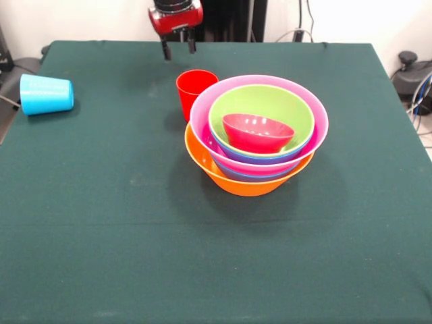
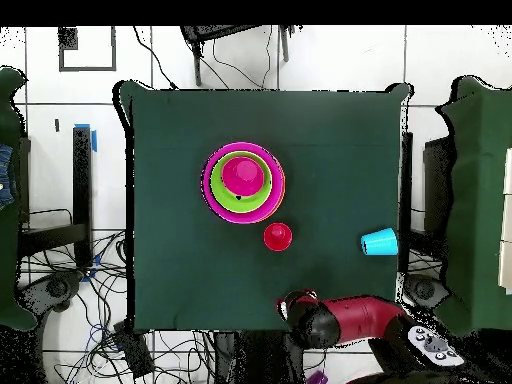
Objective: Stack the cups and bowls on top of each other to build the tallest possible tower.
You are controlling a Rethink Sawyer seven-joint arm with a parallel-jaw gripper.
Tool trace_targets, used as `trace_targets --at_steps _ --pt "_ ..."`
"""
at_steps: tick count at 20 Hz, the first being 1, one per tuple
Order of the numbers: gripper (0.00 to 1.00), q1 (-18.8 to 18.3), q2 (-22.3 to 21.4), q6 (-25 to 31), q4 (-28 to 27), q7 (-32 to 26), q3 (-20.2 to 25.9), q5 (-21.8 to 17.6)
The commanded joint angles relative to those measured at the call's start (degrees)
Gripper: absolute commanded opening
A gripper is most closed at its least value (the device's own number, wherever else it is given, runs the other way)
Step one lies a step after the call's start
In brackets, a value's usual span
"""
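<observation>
End effector (image 1: 178,48) behind red cup (image 1: 195,92)

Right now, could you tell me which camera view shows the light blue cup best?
The front view: the light blue cup lies on its side near the table's edge, its tapered wall and base plain to see. The overhead view shows it only as a small blue wedge by the table's edge.

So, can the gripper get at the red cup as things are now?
Probably yes: the red cup stands upright beside the tower, on the side facing the gripper, with bare table between.
</observation>
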Motion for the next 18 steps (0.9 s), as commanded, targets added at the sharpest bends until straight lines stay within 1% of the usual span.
trace_targets --at_steps 1,3,7,11,14,16,18 --pt "1.0 -0.25 -3.79 -3.22 3.6 8.06 -2.3 0.02" --pt "1.0 -1.86 -5.64 -1.85 5.32 6.48 -1.02 0.23" --pt "1.0 -3.17 -6.39 -1.77 6.06 6.02 0.13 0.52" --pt "1.0 -4.28 -5.4 -1.23 5.09 4.96 1.64 0.4" --pt "1.0 -4.23 -5.44 -1.9 6.22 4.84 0.94 -0.96" --pt "1.0 -3.47 -7.12 -0.39 6.9 4.58 1.42 -0.09" --pt "1.0 -2.18 -8.46 3.21 5.25 5.23 2.04 3.45"
